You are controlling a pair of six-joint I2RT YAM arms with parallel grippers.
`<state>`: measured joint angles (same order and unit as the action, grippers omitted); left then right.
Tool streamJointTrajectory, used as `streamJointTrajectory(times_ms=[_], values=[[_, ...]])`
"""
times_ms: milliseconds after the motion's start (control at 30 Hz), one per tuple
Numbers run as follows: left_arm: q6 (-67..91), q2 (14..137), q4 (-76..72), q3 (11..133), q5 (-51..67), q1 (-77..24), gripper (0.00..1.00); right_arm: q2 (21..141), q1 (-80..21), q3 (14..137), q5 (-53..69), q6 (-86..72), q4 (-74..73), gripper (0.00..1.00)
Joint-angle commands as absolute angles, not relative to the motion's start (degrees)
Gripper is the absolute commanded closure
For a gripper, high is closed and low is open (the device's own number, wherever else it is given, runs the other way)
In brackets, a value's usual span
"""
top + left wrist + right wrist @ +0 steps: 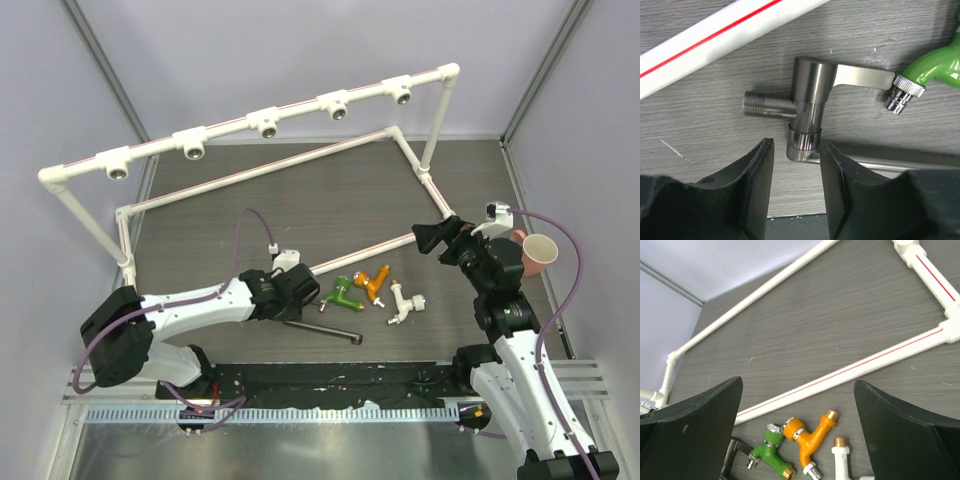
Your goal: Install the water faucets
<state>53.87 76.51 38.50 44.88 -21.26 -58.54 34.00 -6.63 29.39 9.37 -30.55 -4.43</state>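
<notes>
Grey wood-grain counter (pixel 330 200) from above: the left gripper (pixel 300 285) sits low over the dark metal faucet (pixel 325 329). The green faucet (pixel 345 294), orange faucet (pixel 377 283) and white faucet (pixel 405 303) lie just right of it.

Left wrist: the jaws stand narrow, flanking the dark metal faucet's lower collar; I cannot tell whether they clamp it.

Right wrist: the right gripper (pixel 798 382) is spread wide, above the white pipe's corner.
</notes>
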Motion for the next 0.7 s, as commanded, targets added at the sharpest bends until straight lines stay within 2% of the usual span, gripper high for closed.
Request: streamJointTrajectory(times_ms=[0,333,433,467,667], values=[[54.76,80.41,35.07,47.89,-22.5,-59.32,0.55,33.31,-6.5,28.57,10.02,-29.79,-6.94,0.0],[55.37,88.94,34.72,49.22,-22.5,-60.56,0.58,33.66,-6.5,28.21,10.63,-28.83,-6.85,0.01],[55.55,89.82,34.54,49.22,-22.06,-60.82,0.67,33.66,-6.5,28.13,10.64,-28.65,-6.77,0.0],[55.55,89.65,34.45,49.13,-21.97,-60.91,0.74,33.49,-6.5,28.13,10.72,-28.65,-6.77,0.01],[55.28,85.44,35.33,49.13,-23.29,-61.0,1.0,33.4,-6.68,28.48,11.95,-29.09,-6.77,0.01]])
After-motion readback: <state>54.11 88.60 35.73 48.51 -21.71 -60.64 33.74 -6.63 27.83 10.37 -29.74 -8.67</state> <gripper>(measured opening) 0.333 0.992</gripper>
